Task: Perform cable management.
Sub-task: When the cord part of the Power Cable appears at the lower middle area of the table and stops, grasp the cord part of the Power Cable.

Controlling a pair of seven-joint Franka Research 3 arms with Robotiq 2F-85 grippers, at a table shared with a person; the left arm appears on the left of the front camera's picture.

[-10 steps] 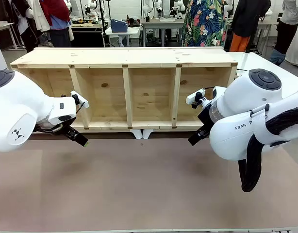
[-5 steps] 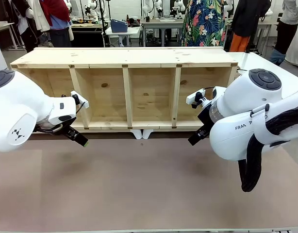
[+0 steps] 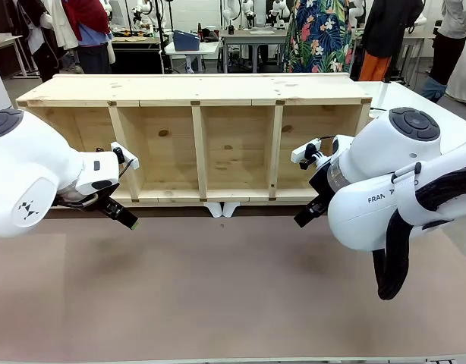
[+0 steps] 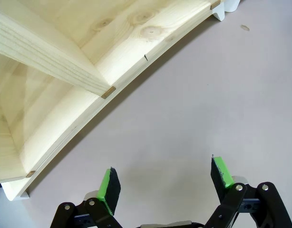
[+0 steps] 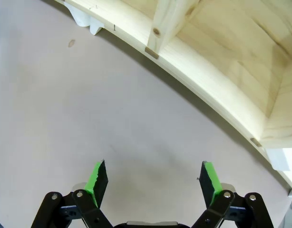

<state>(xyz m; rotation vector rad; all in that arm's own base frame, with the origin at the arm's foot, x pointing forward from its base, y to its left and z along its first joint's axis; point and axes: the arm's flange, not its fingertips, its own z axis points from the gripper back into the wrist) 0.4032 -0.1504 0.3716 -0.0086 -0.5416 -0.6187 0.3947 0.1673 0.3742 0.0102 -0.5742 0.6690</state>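
Note:
The black cable is out of view. My left gripper hangs low over the brown table, just in front of the wooden shelf's left end. In the left wrist view it stands open, with bare table between the green pads. My right gripper hovers in front of the shelf's right compartment. It is open too, and nothing lies between its pads.
The long shelf stands with several open, bare compartments facing me. White feet stick out under its middle. A white table adjoins at the right. People stand at benches beyond the shelf.

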